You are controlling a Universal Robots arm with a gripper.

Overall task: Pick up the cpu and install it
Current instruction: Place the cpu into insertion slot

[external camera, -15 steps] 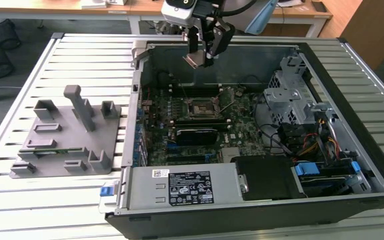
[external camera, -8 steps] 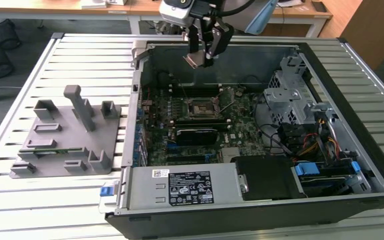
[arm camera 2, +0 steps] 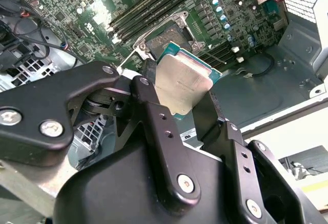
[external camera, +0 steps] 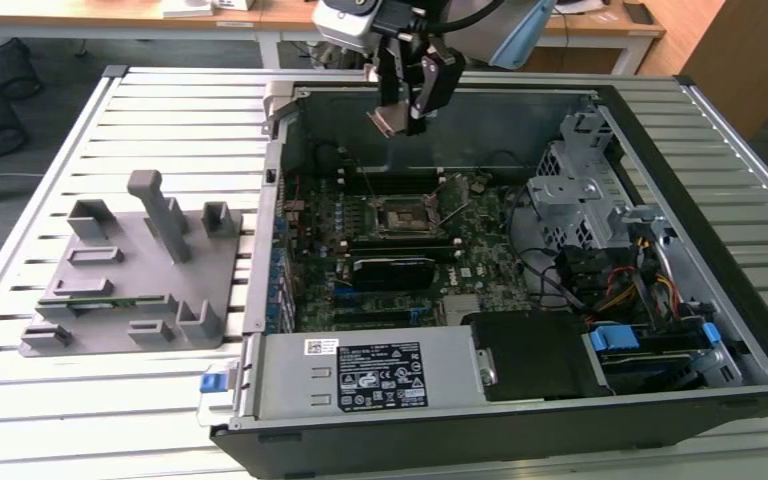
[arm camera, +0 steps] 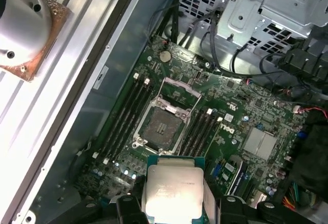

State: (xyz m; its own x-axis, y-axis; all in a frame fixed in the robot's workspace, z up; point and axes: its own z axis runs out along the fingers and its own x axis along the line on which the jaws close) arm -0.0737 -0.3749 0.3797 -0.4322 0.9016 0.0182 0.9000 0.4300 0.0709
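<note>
While hanging upper centre, exterior view: end effector [external camera: 408, 112] clamping cpu [external camera: 387, 121] by its edges.
Handling: probably behaving light, stiff, fragile; edges suiting best.

Cpu [arm camera 2: 182, 88]: silvery-grey top, teal-green rim. Gripper [external camera: 408, 115]: matt black. Motherboard [external camera: 491, 250]: dark green. Parts fixture [external camera: 144, 290], at the exterior view's left: plain mid-grey. Table [external camera: 184, 110]: pale silver-white, ribbed in parallel slats. Computer case [external camera: 491, 440]: black outside, grey metal inside.
</note>
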